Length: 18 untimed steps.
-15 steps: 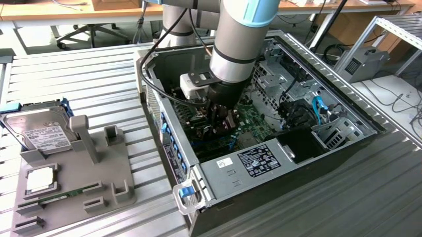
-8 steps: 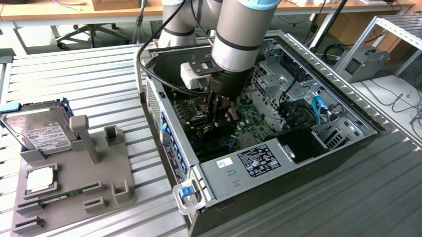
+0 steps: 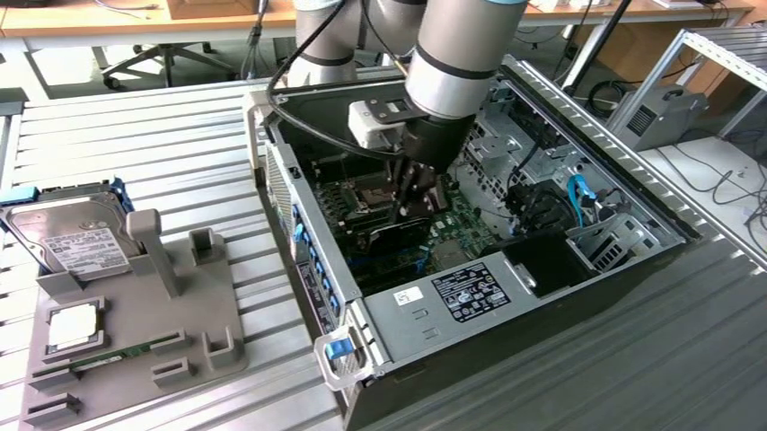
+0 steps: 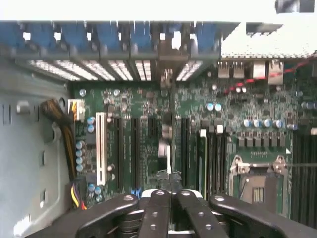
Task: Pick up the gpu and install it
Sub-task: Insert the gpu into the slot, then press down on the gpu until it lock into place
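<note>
A slatted grey metal table carries an open black and silver computer case, laid on its side. The grey Universal Robots arm is lowered into it from twelve o'clock in the exterior view. At nine o'clock from the case a grey plastic fixture tray is seen. A silver hard drive with a white label is propped at the tray's eleven o'clock corner. A narrow green memory stick lies nearer its six o'clock edge.

Inside the case the green motherboard is exposed. The gpu, a slim card with a dark fan face, is stood on edge over the motherboard's long expansion slots, directly under the black gripper. In the wrist view it is seen as a thin edge running away from the tips.

The black fingers are drawn narrow, almost together, at the card's upper edge. Whether that edge is pinched or only touched cannot be told.

The card is judged light and stiff but fragile. It is best gripped along the bare board edge or by the bracket, never by the fan. It should be pressed squarely, since a tilt could strain the slot.
</note>
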Each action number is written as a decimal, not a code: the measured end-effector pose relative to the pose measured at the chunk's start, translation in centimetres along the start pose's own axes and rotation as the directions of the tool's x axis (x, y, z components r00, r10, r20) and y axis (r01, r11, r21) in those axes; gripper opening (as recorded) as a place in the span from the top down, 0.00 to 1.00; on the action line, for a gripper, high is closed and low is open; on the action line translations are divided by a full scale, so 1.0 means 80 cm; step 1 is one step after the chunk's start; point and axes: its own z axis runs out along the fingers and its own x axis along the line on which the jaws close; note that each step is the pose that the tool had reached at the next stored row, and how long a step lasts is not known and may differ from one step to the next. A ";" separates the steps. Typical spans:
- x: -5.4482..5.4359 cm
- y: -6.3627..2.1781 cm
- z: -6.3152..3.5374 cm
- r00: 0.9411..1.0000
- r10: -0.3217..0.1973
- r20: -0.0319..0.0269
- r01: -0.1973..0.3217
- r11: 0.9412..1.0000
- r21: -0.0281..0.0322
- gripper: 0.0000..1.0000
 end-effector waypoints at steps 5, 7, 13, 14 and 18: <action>0.000 -0.026 -0.001 1.000 0.000 0.001 0.000 1.000 -0.020 0.89; 0.000 -0.033 -0.002 1.000 0.000 0.001 0.000 1.000 -0.025 0.89; 0.000 -0.035 -0.002 1.000 0.000 0.001 0.000 1.000 -0.027 0.89; 0.000 -0.035 -0.002 1.000 0.000 0.001 0.000 1.000 -0.027 0.89; 0.000 -0.030 -0.001 1.000 0.000 0.001 0.000 1.000 -0.028 0.89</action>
